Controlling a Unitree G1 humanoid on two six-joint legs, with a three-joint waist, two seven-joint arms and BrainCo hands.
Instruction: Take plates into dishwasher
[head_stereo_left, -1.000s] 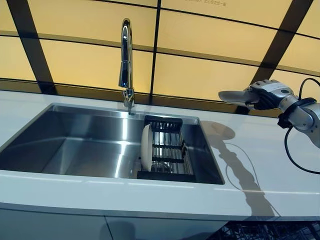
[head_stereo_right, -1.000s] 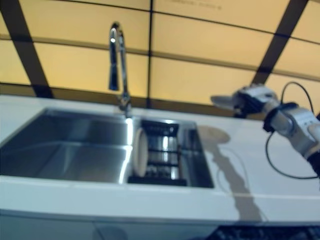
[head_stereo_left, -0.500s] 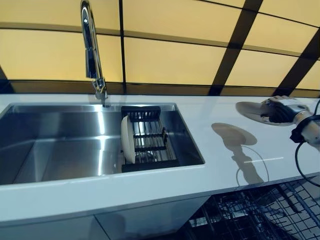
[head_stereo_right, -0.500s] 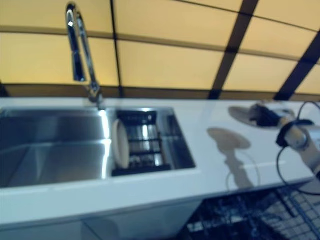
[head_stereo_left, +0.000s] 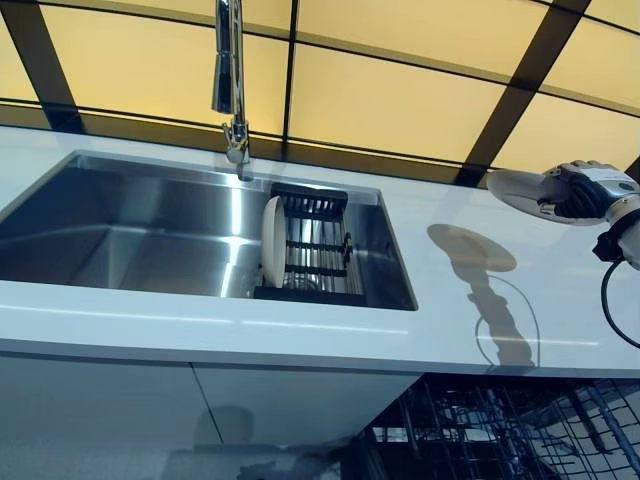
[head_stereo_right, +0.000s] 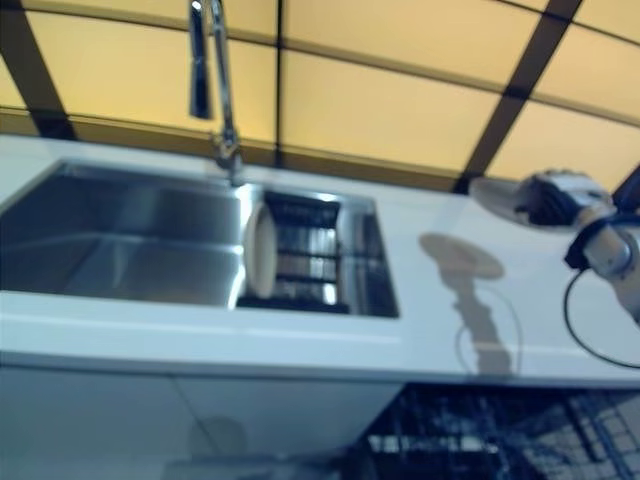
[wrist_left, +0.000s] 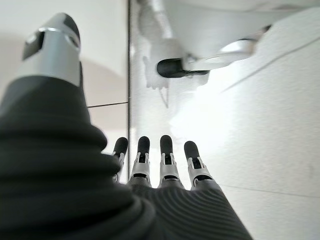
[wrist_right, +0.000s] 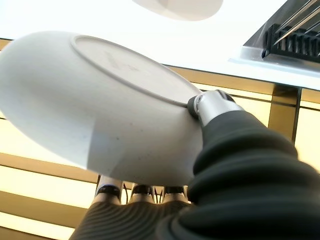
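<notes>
Gripping a white plate (head_stereo_left: 525, 189) in the right hand (head_stereo_left: 585, 192), thumb pressing on the underside and fingers curling beneath the rim, as the right wrist view is showing; holding it nearly flat above the white bench (head_stereo_left: 470, 290) at about 3 o'clock of the head view, long axis running roughly 9 to 3. Hovering well apart from the open dishwasher rack (head_stereo_left: 500, 430), which is lying below the bench edge toward 5 to 6 o'clock, so needing a downward, inward carry. Standing on edge in the black drying rack (head_stereo_left: 312, 250) inside the steel sink (head_stereo_left: 120, 235), a second plate (head_stereo_left: 272, 240) is waiting just left of the head view's centre. Hanging idle with straight, relaxed fingers, the left hand (wrist_left: 160, 160) is appearing only in its own wrist view. Cutting off most of the dishwasher rack at the bottom edge, leaving its slots hard to make out.
</notes>
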